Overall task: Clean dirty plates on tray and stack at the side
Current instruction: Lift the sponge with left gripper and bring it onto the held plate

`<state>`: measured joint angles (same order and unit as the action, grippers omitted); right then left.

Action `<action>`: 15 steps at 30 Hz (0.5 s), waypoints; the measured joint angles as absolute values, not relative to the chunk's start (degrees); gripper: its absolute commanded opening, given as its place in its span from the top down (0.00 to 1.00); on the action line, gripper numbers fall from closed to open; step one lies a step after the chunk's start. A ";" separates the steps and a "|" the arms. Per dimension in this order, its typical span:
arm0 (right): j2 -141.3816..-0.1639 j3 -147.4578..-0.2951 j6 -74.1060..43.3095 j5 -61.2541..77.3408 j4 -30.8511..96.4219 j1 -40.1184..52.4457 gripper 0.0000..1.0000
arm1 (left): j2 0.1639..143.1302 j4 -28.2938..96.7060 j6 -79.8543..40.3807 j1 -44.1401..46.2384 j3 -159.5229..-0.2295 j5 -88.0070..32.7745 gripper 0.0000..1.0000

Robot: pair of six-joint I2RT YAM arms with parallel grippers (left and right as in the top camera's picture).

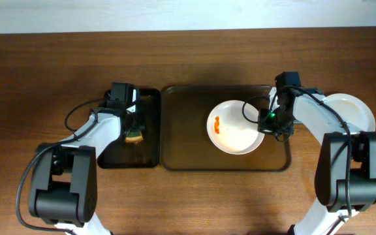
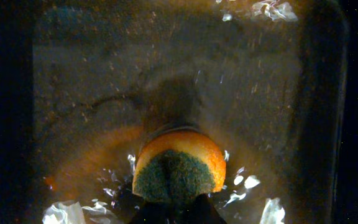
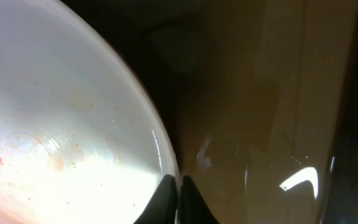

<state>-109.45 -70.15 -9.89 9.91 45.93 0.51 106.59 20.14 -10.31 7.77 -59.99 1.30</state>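
Observation:
A white plate (image 1: pixel 235 127) with orange smears lies on the large brown tray (image 1: pixel 181 153). My right gripper (image 1: pixel 265 122) is shut on the plate's right rim; in the right wrist view the fingers (image 3: pixel 178 186) pinch the rim of the plate (image 3: pixel 55 124). My left gripper (image 1: pixel 134 130) is shut on an orange sponge with a green scouring side (image 2: pixel 178 167), held over the small dark tray (image 1: pixel 150 98). In the left wrist view the fingertips (image 2: pixel 176 211) grip the sponge's near end above the wet bottom of the small tray (image 2: pixel 92 81).
A clean white plate (image 1: pixel 354 108) lies on the table at the right, partly under my right arm. The two trays sit side by side in the middle of the wooden table (image 1: pixel 44 78).

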 measured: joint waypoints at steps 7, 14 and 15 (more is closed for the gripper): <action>-109.45 -70.15 -9.89 10.24 45.76 0.51 0.96 | 105.47 26.76 -10.31 5.69 -65.45 0.34 1.00; -109.45 -70.15 -9.89 10.24 45.76 0.51 0.96 | 96.75 25.89 -10.09 6.28 -65.47 10.44 1.00; -109.45 -70.15 -9.89 10.24 45.76 0.51 0.96 | 95.50 24.73 -10.11 6.74 -65.54 12.69 1.00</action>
